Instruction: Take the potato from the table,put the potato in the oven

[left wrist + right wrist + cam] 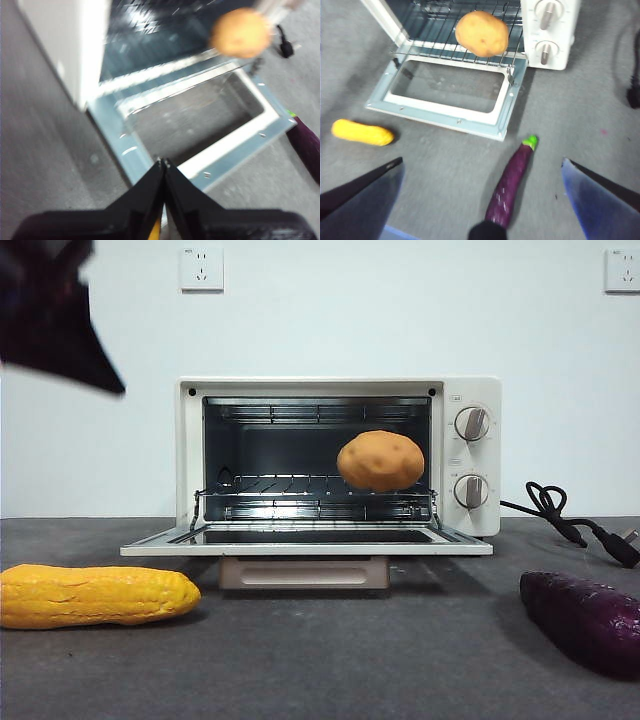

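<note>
The potato (482, 33) lay on the wire rack (445, 50) of the open oven (340, 465), well ahead of the right gripper (480, 200), whose jaws gaped wide, empty. The left gripper (164, 167), jaws pressed together, hung before the dropped door (200, 130).

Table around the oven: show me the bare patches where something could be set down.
Bare table lies in front of the open oven door, between the corn cob and the purple eggplant. Right of the oven, the power cord crowds the surface. On the rack, the potato fills the right side; its left is free.
</note>
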Controlling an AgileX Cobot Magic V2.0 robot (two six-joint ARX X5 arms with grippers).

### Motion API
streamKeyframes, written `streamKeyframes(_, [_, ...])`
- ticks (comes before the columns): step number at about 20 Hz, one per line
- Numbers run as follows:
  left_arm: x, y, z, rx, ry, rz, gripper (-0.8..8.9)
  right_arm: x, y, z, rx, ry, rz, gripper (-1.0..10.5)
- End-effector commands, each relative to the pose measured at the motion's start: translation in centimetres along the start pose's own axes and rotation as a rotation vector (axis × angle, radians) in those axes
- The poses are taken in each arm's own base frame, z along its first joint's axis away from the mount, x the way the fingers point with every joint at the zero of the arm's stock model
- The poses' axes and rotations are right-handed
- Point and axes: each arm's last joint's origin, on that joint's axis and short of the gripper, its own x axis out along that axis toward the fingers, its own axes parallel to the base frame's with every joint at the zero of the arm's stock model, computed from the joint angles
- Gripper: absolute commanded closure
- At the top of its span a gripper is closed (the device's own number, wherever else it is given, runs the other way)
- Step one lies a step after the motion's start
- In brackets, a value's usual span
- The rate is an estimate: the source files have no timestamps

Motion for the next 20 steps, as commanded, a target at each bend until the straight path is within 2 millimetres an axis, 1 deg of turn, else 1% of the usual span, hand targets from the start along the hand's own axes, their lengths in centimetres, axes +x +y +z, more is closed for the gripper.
streamKeyframes(1, [2.7,2.5,-1.1,-0.098,0.058,-0.044,8.22,-2.0,-0.1,-1.0,0.032,-0.034,0.015,4.1])
streamKeyframes(3, [5.2,4.3,-2.0,-0.162,0.100,-0.072,8.22,-3.5,-0.2,-1.9,0.039,-0.061,0.046,4.1])
streamKeyframes(4, [6.1,4.9,-2.4,-0.175,0.118,-0.074,8.22,-4.1,-0.3,-2.3,0.051,-0.071,0.048,4.1])
streamKeyframes(8, [9.4,6.9,-4.2,-0.256,0.173,-0.073,8.22,-5.3,-0.5,-3.5,0.074,-0.067,0.048,4.1])
streamKeyframes(14, [11.8,8.1,-5.9,-0.292,0.220,-0.084,8.23,-5.4,-0.5,-3.8,0.093,-0.044,0.044,4.1])
streamKeyframes(16, [12.5,8.4,-6.6,-0.317,0.243,-0.121,8.22,-5.4,-0.5,-3.8,0.093,-0.045,0.041,4.1])
streamKeyframes(18, [13.1,8.3,-7.1,-0.332,0.258,-0.169,8.22,-5.4,-0.5,-3.8,0.093,-0.045,0.040,4.1])
streamKeyframes(20, [13.3,8.0,-7.1,-0.325,0.262,-0.180,8.22,-5.4,-0.5,-3.8,0.093,-0.045,0.039,4.1])
